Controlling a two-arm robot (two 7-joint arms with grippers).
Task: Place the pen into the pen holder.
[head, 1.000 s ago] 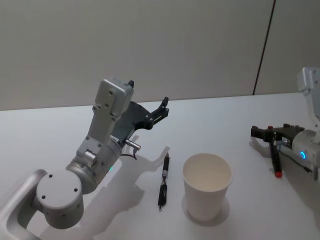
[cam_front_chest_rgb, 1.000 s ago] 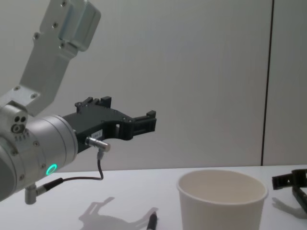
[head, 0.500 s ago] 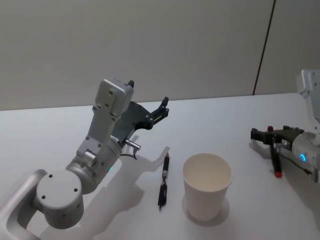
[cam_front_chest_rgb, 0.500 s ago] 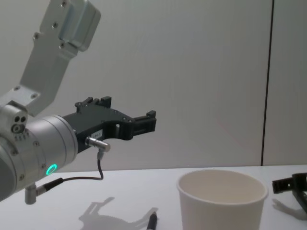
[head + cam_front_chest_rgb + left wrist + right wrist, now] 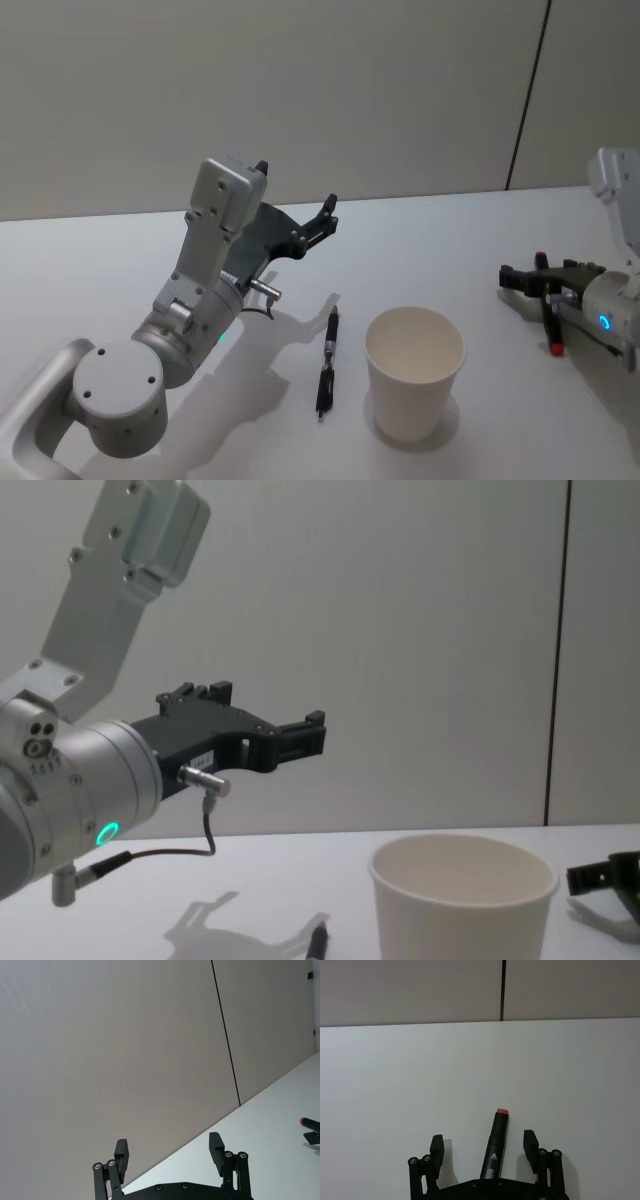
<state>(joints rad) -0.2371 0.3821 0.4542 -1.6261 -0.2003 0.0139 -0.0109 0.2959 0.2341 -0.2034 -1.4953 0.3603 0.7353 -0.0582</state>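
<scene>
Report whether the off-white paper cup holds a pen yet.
Empty: the off-white paper cup has a bare interior. The black pen lies beside it; the red-tipped pen lies within the open right pincer.

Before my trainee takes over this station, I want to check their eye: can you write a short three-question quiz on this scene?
1. True or false: the pen holder already has a pen in it.
2. Where is the red-tipped pen? A: lying between the open fingers of the right gripper, touching neither. B: inside the pen holder. C: leaning upright against the wall.
3. Fill in: the black pen lies on the table on the pen holder's ____ side, by the robot's own sides.
Key: 1 false, it is empty. 2 A; the left gripper is raised and open, holding nothing. 3 left.
</scene>
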